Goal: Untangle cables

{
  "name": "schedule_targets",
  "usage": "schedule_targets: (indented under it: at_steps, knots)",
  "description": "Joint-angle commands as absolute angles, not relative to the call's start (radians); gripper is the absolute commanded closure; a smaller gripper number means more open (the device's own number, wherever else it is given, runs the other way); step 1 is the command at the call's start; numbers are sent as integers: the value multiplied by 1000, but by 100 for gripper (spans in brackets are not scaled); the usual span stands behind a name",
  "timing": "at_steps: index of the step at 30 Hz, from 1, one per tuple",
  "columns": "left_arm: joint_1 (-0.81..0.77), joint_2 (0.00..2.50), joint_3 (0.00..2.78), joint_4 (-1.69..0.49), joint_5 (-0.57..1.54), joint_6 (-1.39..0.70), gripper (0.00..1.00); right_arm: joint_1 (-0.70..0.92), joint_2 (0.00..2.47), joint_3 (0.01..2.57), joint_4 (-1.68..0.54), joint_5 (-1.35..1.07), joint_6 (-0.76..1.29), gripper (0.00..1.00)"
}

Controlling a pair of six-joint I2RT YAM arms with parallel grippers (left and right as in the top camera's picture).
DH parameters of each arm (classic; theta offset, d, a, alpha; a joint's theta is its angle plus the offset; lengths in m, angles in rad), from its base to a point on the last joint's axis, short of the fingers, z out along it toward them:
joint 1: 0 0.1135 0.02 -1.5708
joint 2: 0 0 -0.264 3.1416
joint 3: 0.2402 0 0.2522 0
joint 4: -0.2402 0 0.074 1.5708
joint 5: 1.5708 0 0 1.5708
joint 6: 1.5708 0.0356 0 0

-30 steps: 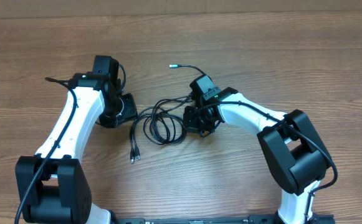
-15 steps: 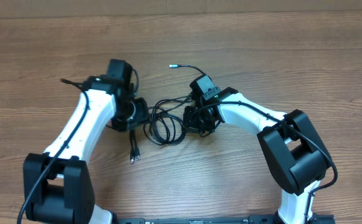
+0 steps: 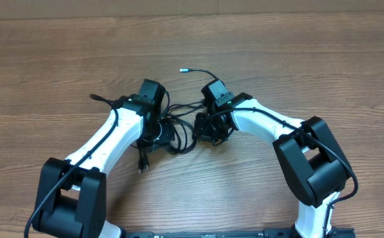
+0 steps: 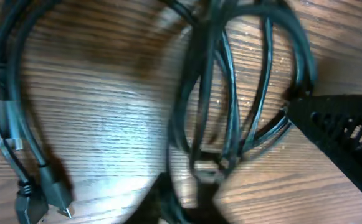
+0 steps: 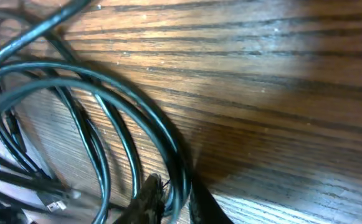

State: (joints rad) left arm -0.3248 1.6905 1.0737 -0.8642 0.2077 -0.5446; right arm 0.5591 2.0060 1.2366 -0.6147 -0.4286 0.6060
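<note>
Looping glossy round cables (image 3: 184, 140) cross grained wooden table (image 3: 277, 53); left gripper (image 3: 164, 131) pressed together, right gripper (image 3: 203, 127) unclear.

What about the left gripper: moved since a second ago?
Yes. The left gripper has moved right in the overhead view, toward the unmoved right gripper, over the cables.
</note>
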Motion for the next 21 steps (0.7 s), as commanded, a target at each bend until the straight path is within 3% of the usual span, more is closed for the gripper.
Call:
schedule_targets:
  at_steps: [1,9,13,21]
  knots:
    - [-329,1667,1066,-857,157,-520,96,561,2016,1230,-612,-443,590,96]
    - [-318,1667,1067,-847,-39,-282,96,570,1879,1230,-641,-313,568,96]
    - [-318,1667,1067,-809,-41,-169,96,597,1868,1230,-641,-269,569,96]
    - [-314,1667,1067,-753,-40,-100,86,594,1868,1230,-640,-247,572,93]
